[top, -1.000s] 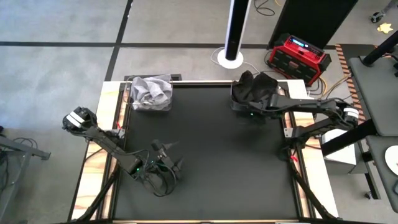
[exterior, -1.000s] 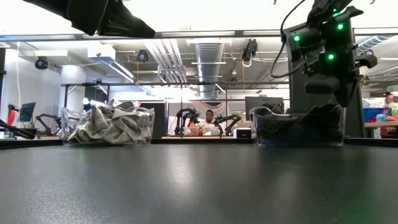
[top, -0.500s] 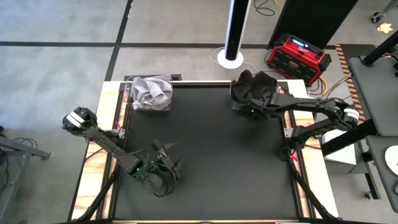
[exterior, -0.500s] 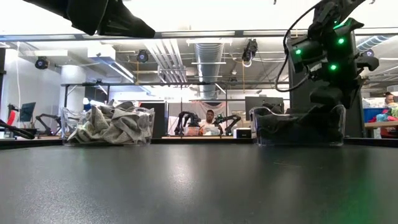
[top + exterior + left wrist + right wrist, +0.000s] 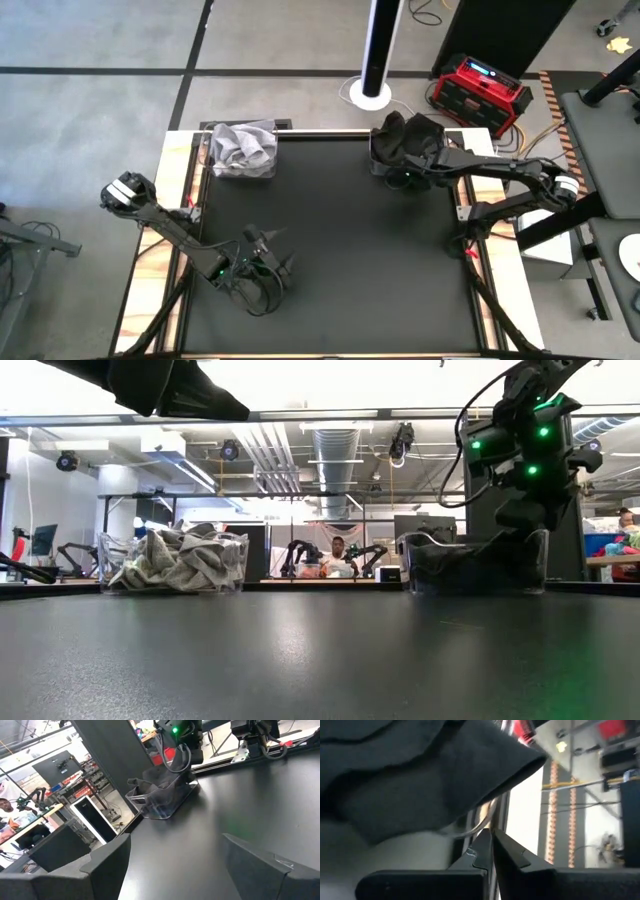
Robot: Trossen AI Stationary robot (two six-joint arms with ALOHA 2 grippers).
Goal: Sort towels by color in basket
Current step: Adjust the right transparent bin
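With your right gripper (image 5: 404,176) at the clear bin (image 5: 475,565) of dark towels (image 5: 405,138), its fingers (image 5: 487,851) pressed together on nothing, lift straight up clear of the rim so no cloth snags, while the left gripper (image 5: 268,262), fingers apart, waits.

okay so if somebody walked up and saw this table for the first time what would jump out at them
Two clear baskets at the table's far edge stand out: one heaped with light grey and white towels on the left, one filled with dark towels on the right. The right gripper sits at the dark basket, fingers shut. The left gripper waits open over the near part of the table.
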